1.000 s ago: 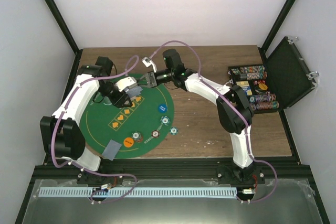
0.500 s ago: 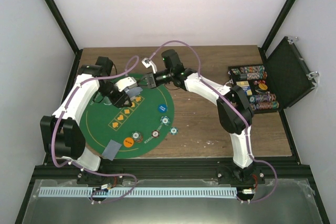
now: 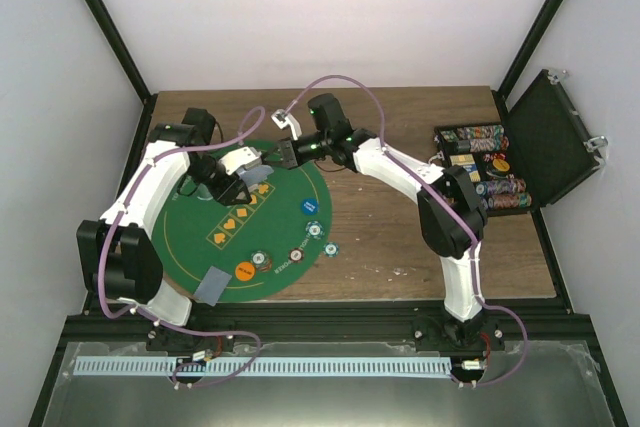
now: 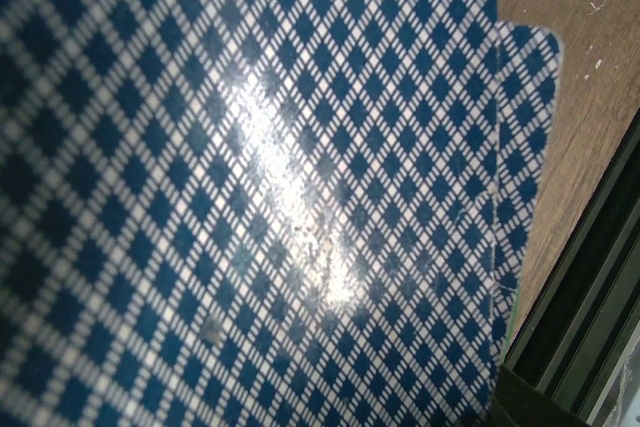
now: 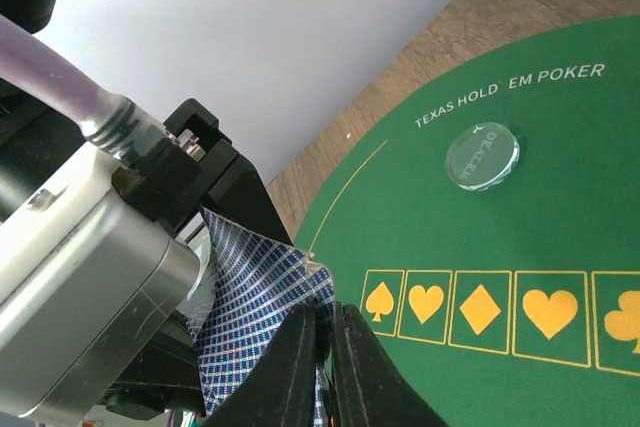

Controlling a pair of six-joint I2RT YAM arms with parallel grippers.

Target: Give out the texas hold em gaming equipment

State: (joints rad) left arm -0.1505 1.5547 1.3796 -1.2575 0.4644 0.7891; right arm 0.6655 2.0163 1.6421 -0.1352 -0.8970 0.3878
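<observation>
Checker: Deck, blue-diamond backs. Location?

Keeper: Raised off the counter, above the far-left part of the green felt mat. Carried by the left end effector. Fingers hidden behind card backs in the left wrist view, so grip not directly visible. Apparently clamped on the pack, with no other support in sight.

Checker: Right end effector?

Keeper: Fingers all but closed, pinching the corner of one card at the edge of the pack. Probably the same card seen offset to one side in the left wrist view.

Checker: Reason for the two-armed arrangement?

Keeper: By judgement, pack held steady and angled toward the partner arm for drawing off a single card. Far easier than peeling one from a flat stack on felt.

Checker: Other stock?

Keeper: Poker chips on the mat: blue chip, orange chip, red-white chip, teal chip. Small face-down pile at the near-left rim. Clear dealer button beside the printed title. Racked chips in the open black case, well apart at the right.

Checker: Status?

Keeper: Dealing under way, by estimate. Distribution unfinished.
</observation>
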